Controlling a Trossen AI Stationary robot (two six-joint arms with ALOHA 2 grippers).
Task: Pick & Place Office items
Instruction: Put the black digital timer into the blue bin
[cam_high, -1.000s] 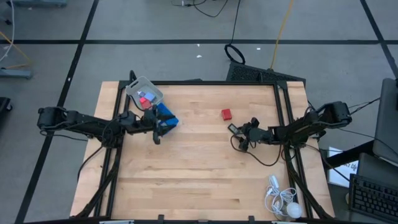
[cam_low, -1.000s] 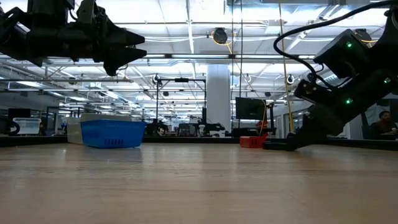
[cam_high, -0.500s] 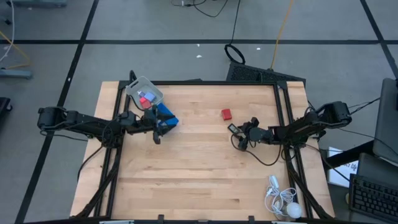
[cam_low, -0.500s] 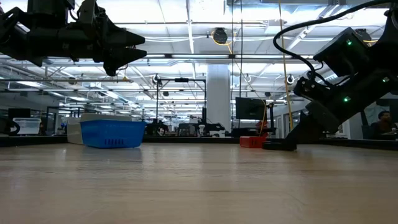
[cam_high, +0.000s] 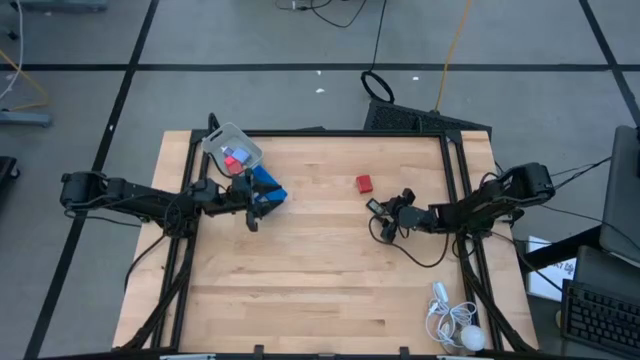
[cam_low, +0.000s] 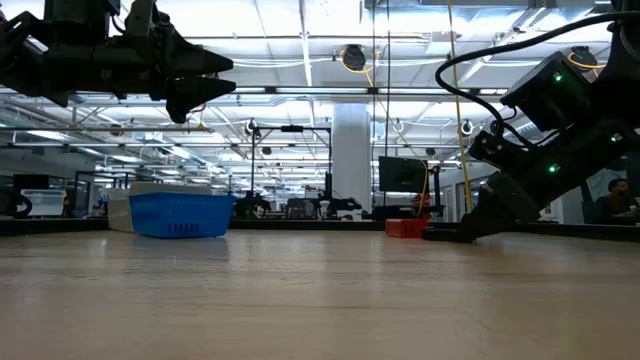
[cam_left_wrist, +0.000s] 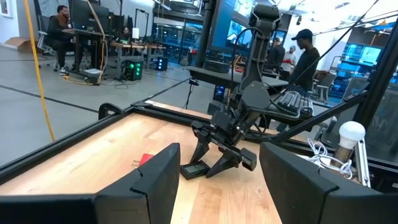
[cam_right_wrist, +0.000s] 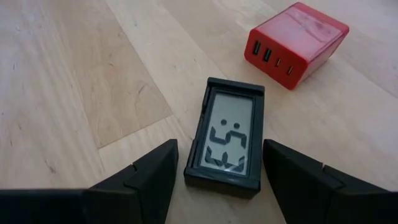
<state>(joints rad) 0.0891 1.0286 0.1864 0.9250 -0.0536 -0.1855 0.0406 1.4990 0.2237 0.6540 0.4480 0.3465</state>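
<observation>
Right claw (cam_high: 381, 212) low at the table (cam_high: 320, 290), right of centre. Fingers (cam_right_wrist: 143, 177) spread, one on each side of a dark gadget (cam_right_wrist: 226, 138) with a pale screen, which lies flat on the wood. Fingers flank its near end and stand just beside its edges; no squeeze visible, so the claw reads as released around it, not grasping. Seen from the left wrist, the right claw (cam_left_wrist: 211, 165) tips down over the gadget (cam_left_wrist: 194, 169).

Red block (cam_right_wrist: 296, 43) just beyond the gadget, apart from it, ports on the side facing the claw. From above the block (cam_high: 364, 183) sits near the table's middle, toward the far edge; the gadget (cam_high: 374, 206) is between it and the right arm.

Left claw (cam_high: 254, 210) hangs above the table on the left side, fingers (cam_left_wrist: 140, 186) spread, nothing between them. In the low view it (cam_low: 205, 82) is well clear of the surface.

Blue tray (cam_high: 268, 186) just beside the left claw, far-left part of the table. Clear box (cam_high: 232, 150) behind the tray at the far-left corner, red and blue pieces inside; cannot tell them apart further.

White corded gadget (cam_high: 455, 322) at the near right corner. A person (cam_left_wrist: 305, 56) stands beyond the table; another (cam_left_wrist: 59, 28) sits at a desk farther off.
</observation>
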